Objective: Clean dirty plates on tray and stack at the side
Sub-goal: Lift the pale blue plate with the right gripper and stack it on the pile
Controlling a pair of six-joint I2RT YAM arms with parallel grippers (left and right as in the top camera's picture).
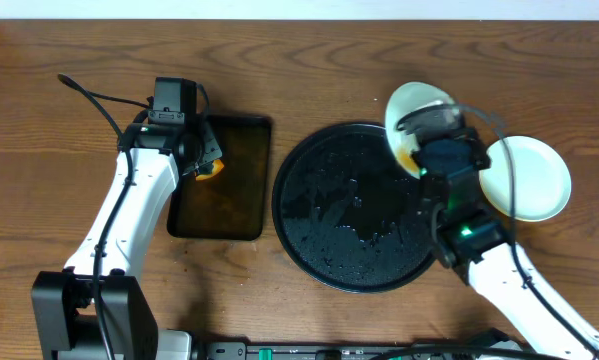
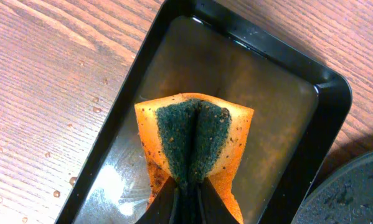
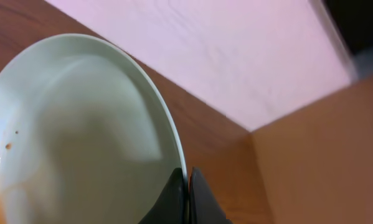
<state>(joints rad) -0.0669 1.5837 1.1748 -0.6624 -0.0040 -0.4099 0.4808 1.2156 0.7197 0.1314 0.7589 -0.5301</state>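
Left pincer (image 2: 185,186): clenched on sponge (image 2: 195,134), over small tray (image 2: 335,93).
Right pincer (image 3: 187,186): grasping rim of tilted, smeared plate (image 3: 80,137), over tray (image 1: 309,200) edge.

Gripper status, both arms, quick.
Left gripper: shut on the sponge, over the rectangular tray.
Right gripper: shut on the rim of a mint plate, held tilted at the black tray edge.

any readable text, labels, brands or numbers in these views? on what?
None: no word, label, brand or number can be read in any view.
Checked and blank: the sponge in the left gripper, the rectangular tray, the plate in the right gripper, the round black tray, the second plate.
Only sign: a green light on the right arm, no characters.
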